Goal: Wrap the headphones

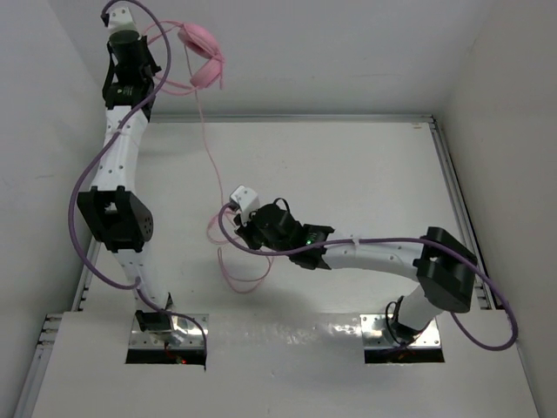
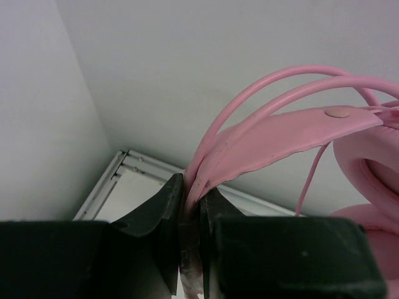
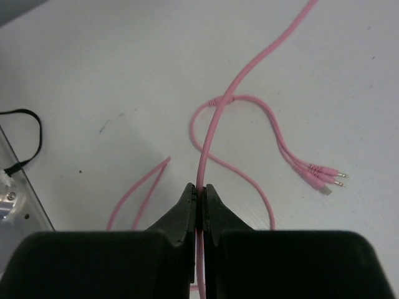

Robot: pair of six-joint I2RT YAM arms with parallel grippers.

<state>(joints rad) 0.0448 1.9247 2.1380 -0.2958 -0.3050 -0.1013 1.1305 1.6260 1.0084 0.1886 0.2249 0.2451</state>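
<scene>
The pink headphones (image 1: pixel 202 63) hang in the air at the back left, in front of the wall. My left gripper (image 1: pixel 148 66) is shut on their headband. In the left wrist view the headband (image 2: pixel 280 134) runs out of the closed left gripper (image 2: pixel 191 187) toward an earcup (image 2: pixel 374 156) at the right. The thin pink cord (image 1: pixel 205 148) drops from the headphones to the table. My right gripper (image 1: pixel 230 228) is shut on it well above the table. In the right wrist view the cord (image 3: pixel 215 121) passes between the right gripper (image 3: pixel 200 189) tips, with loops and the plugs (image 3: pixel 324 177) lying beyond.
Loose cord loops (image 1: pixel 248 277) lie on the white table in front of the right gripper. A metal rail (image 1: pixel 452 174) borders the table on the right and back. A black wire (image 3: pixel 34 134) curls by the table's edge rail (image 3: pixel 12 199). White walls enclose the table.
</scene>
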